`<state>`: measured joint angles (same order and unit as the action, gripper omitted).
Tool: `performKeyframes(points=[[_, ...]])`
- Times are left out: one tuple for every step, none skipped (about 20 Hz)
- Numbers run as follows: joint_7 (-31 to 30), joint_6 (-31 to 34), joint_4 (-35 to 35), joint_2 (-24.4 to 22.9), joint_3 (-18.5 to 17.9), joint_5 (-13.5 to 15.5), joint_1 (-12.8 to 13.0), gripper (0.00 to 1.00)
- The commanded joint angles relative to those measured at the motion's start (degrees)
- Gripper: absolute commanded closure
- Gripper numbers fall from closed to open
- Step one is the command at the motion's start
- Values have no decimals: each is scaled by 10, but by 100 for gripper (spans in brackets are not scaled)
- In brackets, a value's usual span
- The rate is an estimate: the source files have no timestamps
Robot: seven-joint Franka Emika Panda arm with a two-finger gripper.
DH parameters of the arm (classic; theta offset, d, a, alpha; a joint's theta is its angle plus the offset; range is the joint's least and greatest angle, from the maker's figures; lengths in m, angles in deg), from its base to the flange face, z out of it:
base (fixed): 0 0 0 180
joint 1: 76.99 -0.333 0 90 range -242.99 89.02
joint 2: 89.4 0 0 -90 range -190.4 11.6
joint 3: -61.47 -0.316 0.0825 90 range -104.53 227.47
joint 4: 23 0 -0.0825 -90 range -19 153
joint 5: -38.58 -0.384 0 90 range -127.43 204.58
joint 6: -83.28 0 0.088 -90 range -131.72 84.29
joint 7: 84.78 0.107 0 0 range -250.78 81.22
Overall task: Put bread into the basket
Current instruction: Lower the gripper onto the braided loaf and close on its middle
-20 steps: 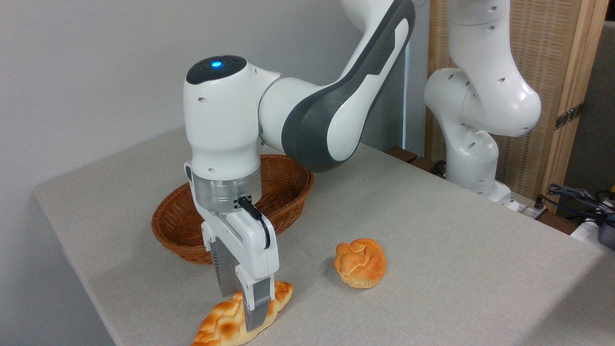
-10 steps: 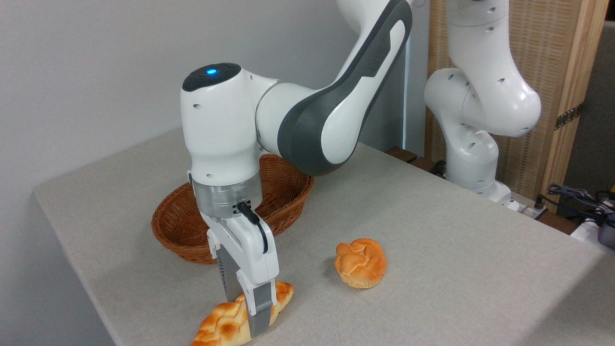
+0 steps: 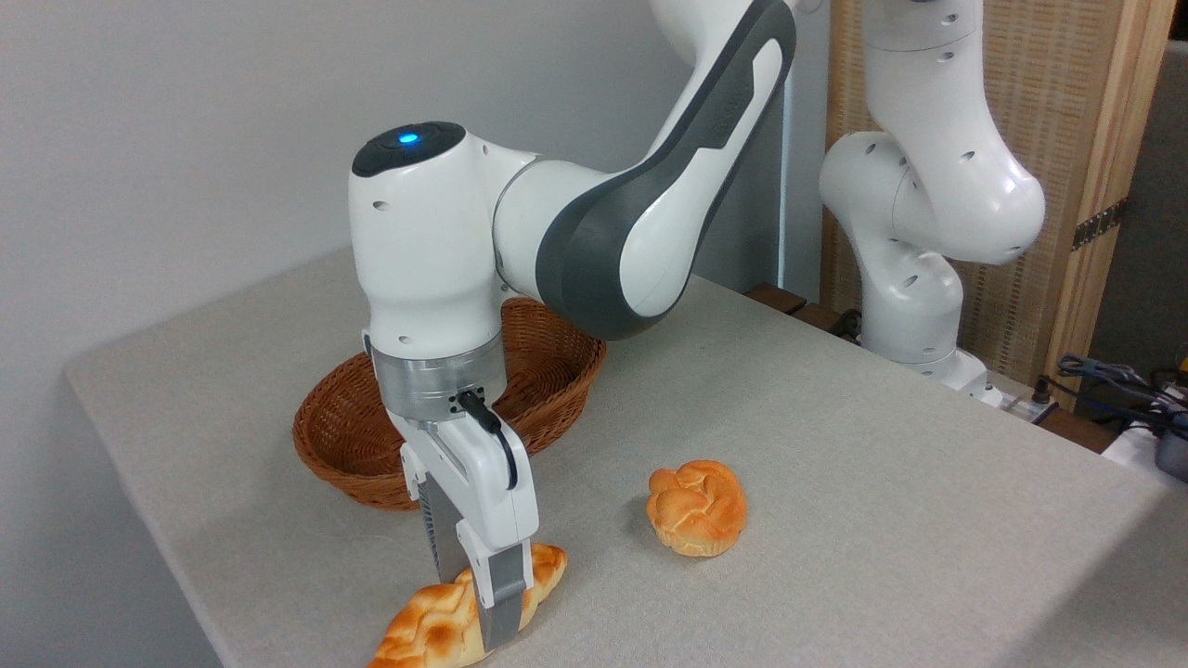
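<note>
The bread (image 3: 425,633), a long braided golden loaf, lies on the grey table near its front edge. My gripper (image 3: 475,608) points straight down over the loaf's middle. One finger stands on the near side and the other behind, not yet pressed against the loaf. The loaf still rests on the table. Behind the gripper sits the basket (image 3: 327,456), oval reddish-brown wicker, its middle hidden by my wrist. What shows of its inside holds nothing.
A small round knotted bun (image 3: 696,508) lies on the table right of the gripper. The table's front-left edge (image 3: 186,594) runs close to the loaf. The arm's white base (image 3: 914,306) stands at the back right, with cables (image 3: 1114,380) beyond it.
Over the last second the gripper sank a little lower around the loaf and its fingers drew closer together. In the last half second nothing has visibly moved.
</note>
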<state>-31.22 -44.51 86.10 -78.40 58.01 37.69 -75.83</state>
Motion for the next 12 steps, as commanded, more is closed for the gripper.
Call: performKeyframes(points=[[5,-13,10,2,-5,-12,2,47],[5,-12,10,2,-5,-12,2,48],[5,-13,10,3,-5,-12,2,48],[5,-13,10,3,-5,-12,2,48],[5,-13,10,3,-5,-12,2,49],[5,-12,10,3,-5,-12,2,50],[5,-12,10,3,-5,-12,2,50],[5,-12,10,3,-5,-12,2,54],[4,-12,9,3,-5,-11,2,55],[4,-11,10,3,-5,-12,2,57],[3,-11,9,3,-5,-11,2,57],[2,-9,10,3,-5,-12,2,57]])
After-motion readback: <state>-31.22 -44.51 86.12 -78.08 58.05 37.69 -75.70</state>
